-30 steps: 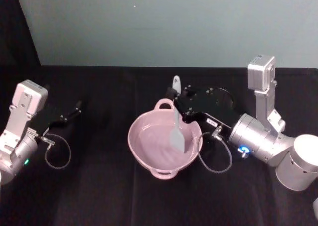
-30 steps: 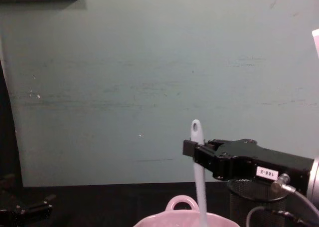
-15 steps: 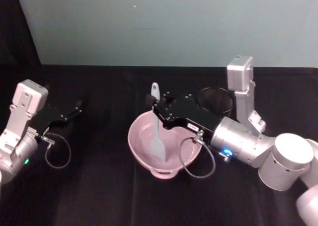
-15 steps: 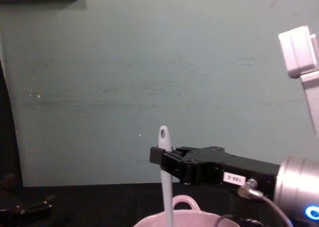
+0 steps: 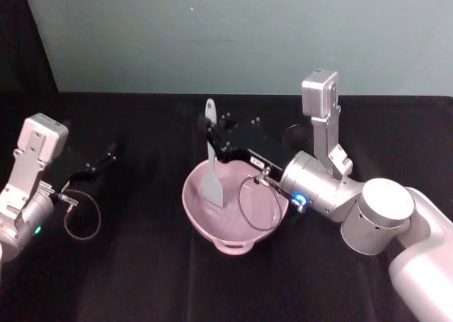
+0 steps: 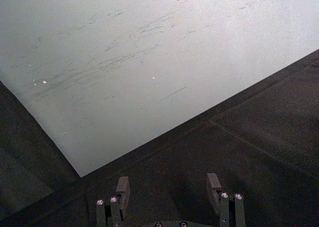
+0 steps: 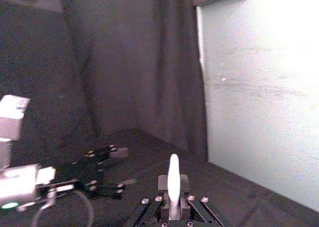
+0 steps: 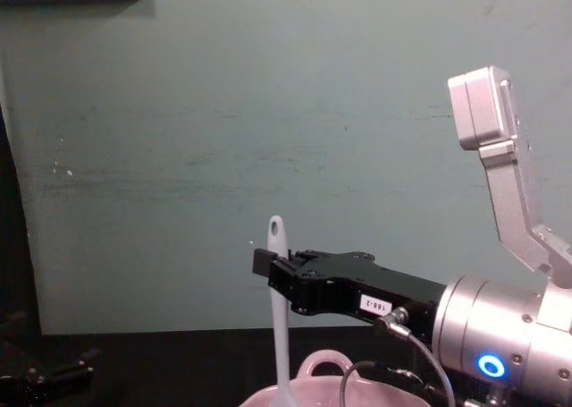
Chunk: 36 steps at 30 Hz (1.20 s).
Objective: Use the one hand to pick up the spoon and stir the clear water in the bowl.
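Note:
The pale pink bowl (image 5: 194,203) sits mid-table, its loop handle (image 8: 323,365) toward the wall. The white spoon (image 5: 211,159) stands nearly upright with its scoop down inside the bowl's left part. My right gripper (image 5: 212,141) is shut on the upper handle, reaching in from the right. From the chest, the spoon (image 8: 280,317) rises out of the bowl (image 8: 313,396) with the right gripper (image 8: 265,264) clamped below the handle hole. The right wrist view has the spoon handle (image 7: 173,183) between the fingers of the gripper (image 7: 173,207). My left gripper (image 5: 105,156) rests open at the far left.
A black cloth covers the table (image 5: 141,265), and a pale green wall (image 5: 233,32) stands behind it. The right gripper's cable (image 5: 244,198) loops over the bowl. The left gripper (image 6: 168,189) hovers open over bare cloth, far from the bowl.
My right gripper has carried the spoon leftward across the bowl, from its right side to its left side. The left arm has not moved.

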{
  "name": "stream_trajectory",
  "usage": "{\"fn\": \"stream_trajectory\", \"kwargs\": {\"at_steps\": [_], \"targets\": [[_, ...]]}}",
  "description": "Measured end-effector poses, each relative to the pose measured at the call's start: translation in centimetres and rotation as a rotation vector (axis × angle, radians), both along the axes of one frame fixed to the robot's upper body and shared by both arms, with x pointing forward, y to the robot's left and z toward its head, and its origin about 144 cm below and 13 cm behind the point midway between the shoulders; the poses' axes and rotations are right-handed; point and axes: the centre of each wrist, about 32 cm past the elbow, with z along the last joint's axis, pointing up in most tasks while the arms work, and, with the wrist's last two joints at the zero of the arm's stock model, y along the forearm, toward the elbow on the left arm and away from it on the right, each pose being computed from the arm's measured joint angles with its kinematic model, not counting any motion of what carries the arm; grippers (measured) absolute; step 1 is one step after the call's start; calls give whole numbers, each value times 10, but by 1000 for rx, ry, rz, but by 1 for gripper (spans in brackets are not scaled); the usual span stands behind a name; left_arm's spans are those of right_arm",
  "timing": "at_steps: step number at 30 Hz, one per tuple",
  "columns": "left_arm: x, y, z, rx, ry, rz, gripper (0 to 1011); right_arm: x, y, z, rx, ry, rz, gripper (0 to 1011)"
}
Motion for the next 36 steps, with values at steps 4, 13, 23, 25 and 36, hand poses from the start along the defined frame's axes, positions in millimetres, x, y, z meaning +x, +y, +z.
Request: {"fn": "stream_trajectory", "kwargs": {"at_steps": [4,13,23,25,36], "targets": [[0,0,0,0,0,0,1011,8,0,-3,-4,-29,-60,116],[0,0,0,0,0,0,1011,13,-11,-4,-25,-78,-147,117],[0,0,0,0,0,0,1011,0,-46,6,-83,-78,-111,117],[0,0,0,0,0,0,1011,-3,-51,8,-88,-69,-89,116],[0,0,0,0,0,0,1011,-30,-53,10,-52,-8,59,116]]}}
